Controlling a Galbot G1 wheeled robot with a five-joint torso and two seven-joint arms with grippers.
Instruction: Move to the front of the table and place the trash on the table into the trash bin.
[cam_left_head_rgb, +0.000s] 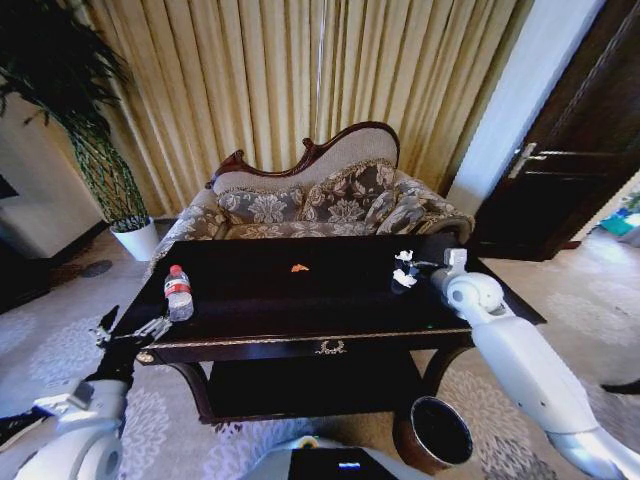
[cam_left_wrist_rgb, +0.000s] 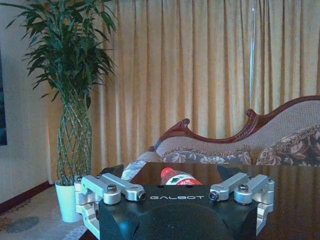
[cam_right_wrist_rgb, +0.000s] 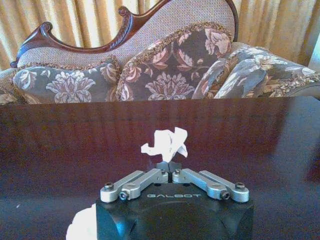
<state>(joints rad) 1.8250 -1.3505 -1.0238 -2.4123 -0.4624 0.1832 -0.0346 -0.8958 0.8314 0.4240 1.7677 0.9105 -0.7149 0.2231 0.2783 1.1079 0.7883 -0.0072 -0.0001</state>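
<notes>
right gripper (cam_right_wrist_rgb: 168, 169) pinches the white paper wad (cam_right_wrist_rgb: 166, 143) over the table (cam_left_head_rgb: 250, 300); left gripper (cam_left_head_rgb: 130, 328) hangs spread.

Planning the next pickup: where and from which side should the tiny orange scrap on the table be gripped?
Probably from straight above, pinching across its middle: the orange scrap lies small and low on the table top, leaving no edge to reach from the side. The right tool is shut on white paper.

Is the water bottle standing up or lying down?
Lying down. The clear plastic water bottle with the red label lies on its side on the long dark-brown glossy table, cap toward the sofa, near the robot's left hand.
</notes>
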